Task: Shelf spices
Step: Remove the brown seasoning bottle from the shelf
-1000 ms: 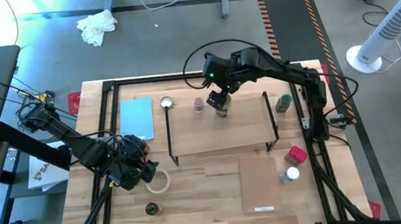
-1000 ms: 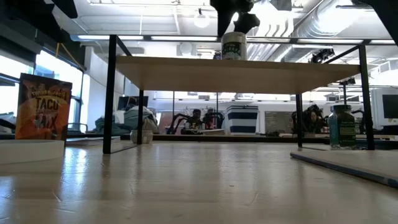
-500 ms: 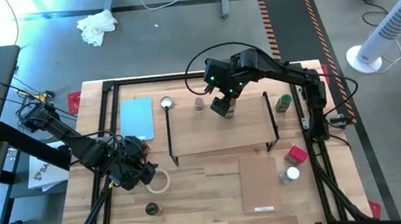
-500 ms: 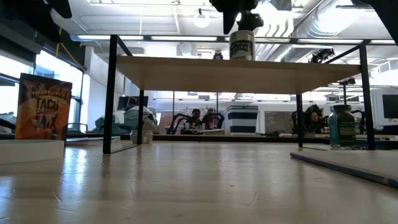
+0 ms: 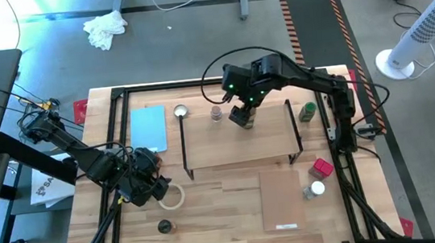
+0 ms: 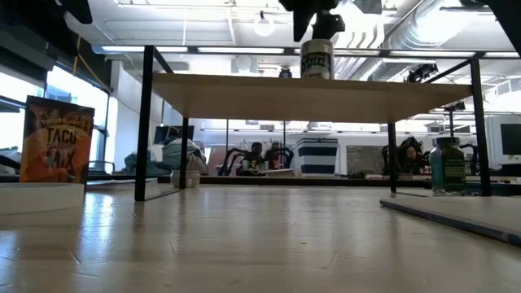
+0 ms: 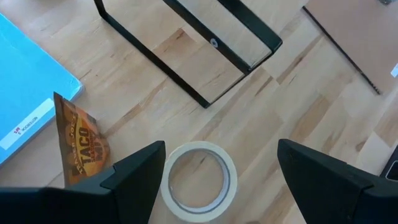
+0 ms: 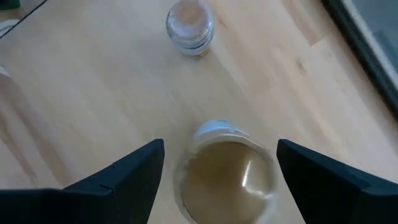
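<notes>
Standing on the far half of the shelf [image 5: 240, 139], a tan-topped jar [image 8: 227, 177] sits directly beneath the right gripper [image 5: 240, 116], with bare plank spreading wide toward the shelf's near edge and both wire ends. The right gripper's fingers [image 8: 118, 180] are spread apart on either side of that jar with gaps showing, so they hold nothing. A second, pinkish-topped jar [image 5: 216, 114] stands on the shelf close beside the first, nearer the shelf's left end. That makes two jars on the shelf. Off it, a white-topped tin [image 5: 180, 111] lies by the shelf's far left corner, a green-topped jar [image 5: 307, 112] stands just outside its right wire frame, a red tin [image 5: 322, 167] and a white-capped jar [image 5: 315, 190] sit beyond its near right corner by a loose flat board [image 5: 282, 200], and a dark-topped jar [image 5: 164, 226] rests well off its near left corner. The left gripper [image 5: 155, 187] waits off the shelf's near left corner, fingers wide apart and empty above a white tape ring [image 7: 199, 178], beside a taco-seasoning packet [image 7: 79, 148] and a light-blue pad [image 5: 148, 129].
</notes>
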Controlling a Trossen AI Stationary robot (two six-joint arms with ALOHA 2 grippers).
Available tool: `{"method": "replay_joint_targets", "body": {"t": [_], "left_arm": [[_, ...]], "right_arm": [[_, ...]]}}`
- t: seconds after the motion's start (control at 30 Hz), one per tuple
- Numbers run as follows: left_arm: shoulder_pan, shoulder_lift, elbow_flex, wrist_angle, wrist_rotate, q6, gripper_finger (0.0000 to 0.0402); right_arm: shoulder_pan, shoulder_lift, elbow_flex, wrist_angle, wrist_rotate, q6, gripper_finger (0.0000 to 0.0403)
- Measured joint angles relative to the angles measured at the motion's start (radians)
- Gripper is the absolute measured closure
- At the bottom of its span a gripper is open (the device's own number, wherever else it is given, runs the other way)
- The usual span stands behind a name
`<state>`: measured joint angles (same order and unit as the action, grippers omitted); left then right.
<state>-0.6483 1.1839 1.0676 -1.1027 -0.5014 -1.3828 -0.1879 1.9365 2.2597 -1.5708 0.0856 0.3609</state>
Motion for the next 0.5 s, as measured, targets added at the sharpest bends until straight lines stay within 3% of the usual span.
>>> {"method": "replay_joint_targets", "body": {"t": [0.13, 0.3, 0.5], "left_arm": [[0.000, 0.000, 0.000, 0.000, 0.029, -0.001, 0.0094], [-0.001, 0.000, 0.000, 0.000, 0.037, -0.001, 0.0094], [-0.006, 0.000, 0.000, 0.000, 0.056, -0.003, 0.0094]], "right_arm": [[-0.005, -0.066, -0.009, 0.000, 0.096, -0.004, 0.0094], [-0.018, -0.159, -0.089, 0.001, 0.080, -0.002, 0.0094], [-0.019, -0.363, -0.320, 0.012, 0.026, 0.005, 0.0094]]}}
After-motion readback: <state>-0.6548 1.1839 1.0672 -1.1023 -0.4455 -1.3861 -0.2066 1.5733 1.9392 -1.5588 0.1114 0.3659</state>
